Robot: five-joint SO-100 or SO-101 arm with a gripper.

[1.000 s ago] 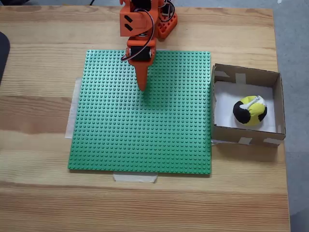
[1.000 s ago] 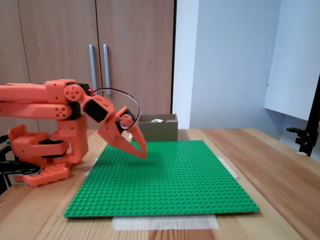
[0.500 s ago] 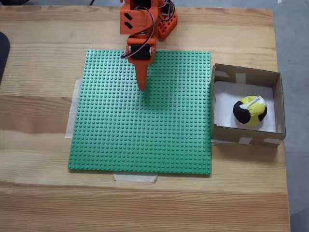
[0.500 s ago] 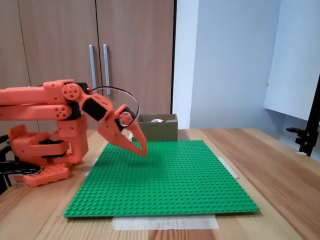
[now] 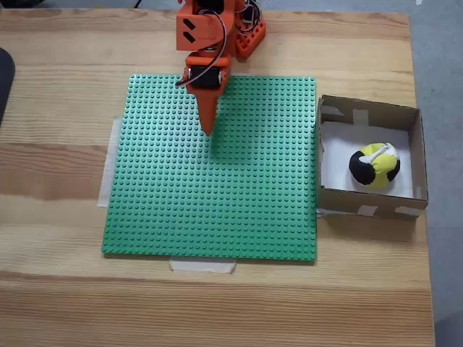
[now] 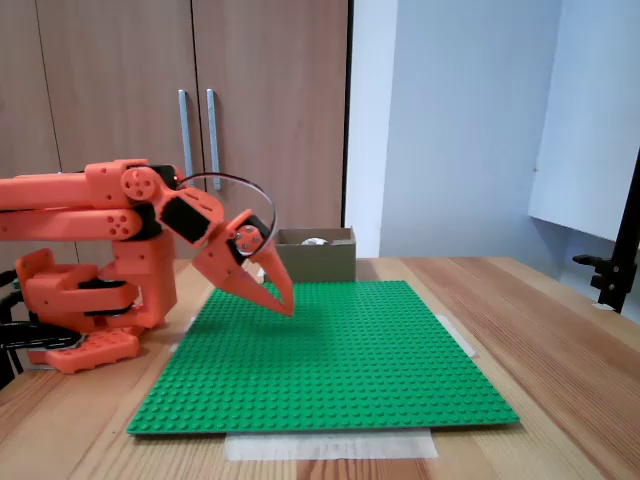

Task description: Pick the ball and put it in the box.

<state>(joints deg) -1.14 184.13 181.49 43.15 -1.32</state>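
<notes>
Orange gripper (image 5: 208, 130) — fingers drawn together to a single point, nothing held; tip poised above the green studded baseplate (image 5: 217, 210), angled downward in a fixed view (image 6: 285, 305). Ball (image 5: 375, 166) — yellow, black and white — lies well apart from the gripper, to its right in a fixed view, resting on the white floor inside the box (image 5: 405, 116). Box stands on the wooden table (image 5: 58, 101), just beside the baseplate's right edge; beyond the gripper in a fixed view (image 6: 330, 262). Pale tape strip (image 5: 202, 265) at the baseplate's near edge.
</notes>
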